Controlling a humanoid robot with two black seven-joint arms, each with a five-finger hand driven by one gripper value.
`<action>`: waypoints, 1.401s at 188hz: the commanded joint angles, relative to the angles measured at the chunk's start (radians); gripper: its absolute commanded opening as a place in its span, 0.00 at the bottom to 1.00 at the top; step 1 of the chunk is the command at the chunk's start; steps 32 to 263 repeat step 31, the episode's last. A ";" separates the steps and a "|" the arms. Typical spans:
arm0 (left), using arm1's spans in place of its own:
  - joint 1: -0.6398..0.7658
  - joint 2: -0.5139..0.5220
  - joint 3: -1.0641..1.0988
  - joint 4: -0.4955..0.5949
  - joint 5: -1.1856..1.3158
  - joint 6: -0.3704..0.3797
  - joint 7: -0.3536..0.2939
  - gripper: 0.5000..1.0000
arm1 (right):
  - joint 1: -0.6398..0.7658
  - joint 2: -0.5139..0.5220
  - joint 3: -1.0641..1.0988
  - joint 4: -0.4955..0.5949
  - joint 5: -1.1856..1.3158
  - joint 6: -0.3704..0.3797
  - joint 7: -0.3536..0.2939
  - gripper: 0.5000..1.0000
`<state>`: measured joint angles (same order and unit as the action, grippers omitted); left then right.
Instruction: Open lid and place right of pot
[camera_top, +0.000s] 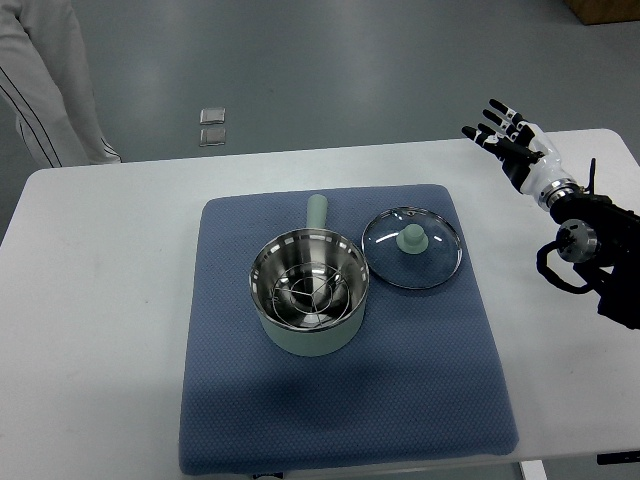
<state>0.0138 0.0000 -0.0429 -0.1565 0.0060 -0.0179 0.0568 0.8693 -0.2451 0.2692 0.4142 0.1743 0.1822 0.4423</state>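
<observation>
The lid (411, 248) lies flat just right of the pot (308, 293); the right hand (510, 142), fingers spread and empty, hovers up-right of it.

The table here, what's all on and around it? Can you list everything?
table: one, white, fills most of the view
mat: one, blue, on the table's middle
pot: one, pale green with steel inside, on the mat, handle pointing away
wire rack: one, steel, inside the pot
lid: one, glass with pale green knob, flat on the mat right of the pot
small squares: two, grey, on the floor beyond the table
person: one, white clothing, top left corner
right hand: one, black and white, fingers spread, over the table's far right corner
</observation>
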 joint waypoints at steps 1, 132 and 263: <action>0.000 0.000 0.000 0.000 0.000 0.001 0.000 1.00 | -0.003 0.004 0.001 -0.003 0.002 -0.004 0.004 0.86; 0.000 0.000 0.000 0.000 0.000 -0.001 0.000 1.00 | -0.006 0.004 -0.001 -0.003 0.001 -0.020 0.007 0.86; 0.000 0.000 0.000 0.000 0.000 -0.001 0.000 1.00 | -0.006 0.004 -0.001 -0.003 0.001 -0.020 0.007 0.86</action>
